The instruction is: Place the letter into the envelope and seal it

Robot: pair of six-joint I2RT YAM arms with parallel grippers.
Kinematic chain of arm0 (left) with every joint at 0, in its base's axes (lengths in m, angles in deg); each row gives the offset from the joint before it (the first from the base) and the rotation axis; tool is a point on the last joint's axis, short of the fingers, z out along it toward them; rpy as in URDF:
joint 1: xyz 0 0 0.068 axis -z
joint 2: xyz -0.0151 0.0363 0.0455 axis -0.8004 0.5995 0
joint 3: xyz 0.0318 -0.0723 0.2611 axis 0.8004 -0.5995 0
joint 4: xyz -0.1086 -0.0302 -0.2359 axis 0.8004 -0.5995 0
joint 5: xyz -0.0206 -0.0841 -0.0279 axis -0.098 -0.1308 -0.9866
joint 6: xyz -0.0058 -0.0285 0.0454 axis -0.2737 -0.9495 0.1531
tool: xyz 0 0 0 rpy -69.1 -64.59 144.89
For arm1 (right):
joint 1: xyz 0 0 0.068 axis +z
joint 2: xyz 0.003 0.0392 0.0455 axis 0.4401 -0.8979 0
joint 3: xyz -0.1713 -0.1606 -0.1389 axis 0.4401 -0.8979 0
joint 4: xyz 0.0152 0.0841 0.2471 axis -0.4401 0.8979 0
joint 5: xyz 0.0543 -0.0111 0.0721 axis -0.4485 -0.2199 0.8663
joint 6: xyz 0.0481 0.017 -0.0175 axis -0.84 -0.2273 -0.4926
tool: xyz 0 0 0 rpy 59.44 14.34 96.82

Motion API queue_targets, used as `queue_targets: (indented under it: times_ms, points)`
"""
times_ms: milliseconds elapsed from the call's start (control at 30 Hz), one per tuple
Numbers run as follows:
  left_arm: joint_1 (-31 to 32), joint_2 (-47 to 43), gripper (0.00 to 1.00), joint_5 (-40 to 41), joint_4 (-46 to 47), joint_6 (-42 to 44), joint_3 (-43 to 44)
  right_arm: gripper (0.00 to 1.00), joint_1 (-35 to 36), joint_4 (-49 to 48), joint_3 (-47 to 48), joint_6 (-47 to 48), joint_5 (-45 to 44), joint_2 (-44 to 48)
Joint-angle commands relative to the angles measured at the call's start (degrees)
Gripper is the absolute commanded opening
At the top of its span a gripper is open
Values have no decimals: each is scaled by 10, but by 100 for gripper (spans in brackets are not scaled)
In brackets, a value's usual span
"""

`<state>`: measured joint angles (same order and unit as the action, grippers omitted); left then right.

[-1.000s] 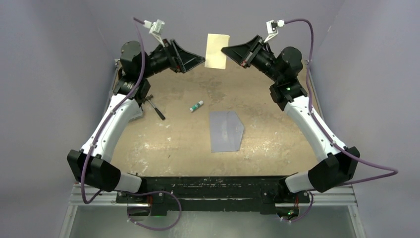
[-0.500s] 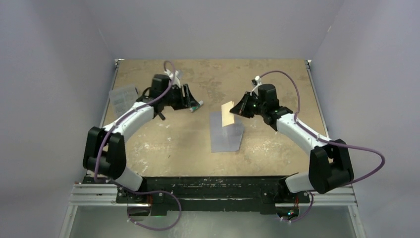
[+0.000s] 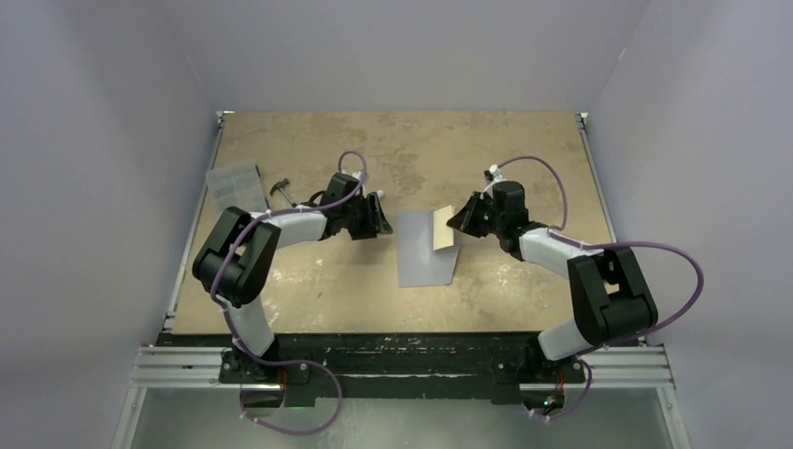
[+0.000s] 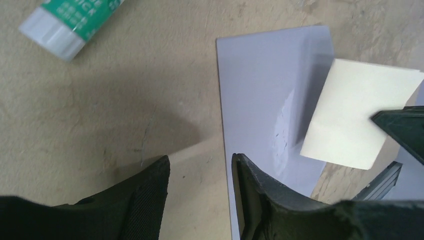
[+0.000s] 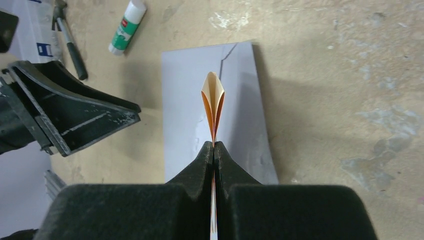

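Clerk: Item one, envelope (image 3: 421, 254)?
Checker: Grey-blue, lying flat on the tan table (image 3: 309, 281), mid-table between the two arms.
Clerk: Item two, letter (image 5: 213, 97)?
Checker: Peach-tan sheet, folded double, held on edge over the envelope's right part, free end bowed open. Whether it touches the envelope cannot be told.
Clerk: Right gripper (image 5: 214, 146)?
Checker: Fingers pressed together, pinching the letter's near edge.
Clerk: Left gripper (image 4: 200, 160)?
Checker: Low at the envelope's left edge. Fingers spread, with only bare table and a strip of envelope in the gap; nothing gripped.
Clerk: Sundries?
Checker: Glue stick (image 4: 70, 22), white with green label, on the table just beyond the left gripper. Black-handled tool (image 5: 70, 40) near it. Clear ribbed box (image 3: 234, 180) at the table's left edge.
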<state>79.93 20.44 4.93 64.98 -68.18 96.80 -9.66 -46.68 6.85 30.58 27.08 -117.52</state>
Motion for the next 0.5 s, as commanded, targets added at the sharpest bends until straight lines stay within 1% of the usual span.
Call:
queue_targets:
  times_ms: [0, 167, 367, 467]
  points:
    - [7, 42, 48, 28, 9, -6, 31, 0, -14, -64, -24, 42, -18, 4]
    - [18, 65, 47, 42, -19, -30, 41, 0, -15, -132, -57, 80, -4, -22]
    - [32, 67, 40, 76, -32, -65, 28, 0, -11, -196, -94, 35, 6, -55]
    - [36, 75, 37, 66, -27, -74, 27, 0, -8, -219, -108, 24, 13, -66]
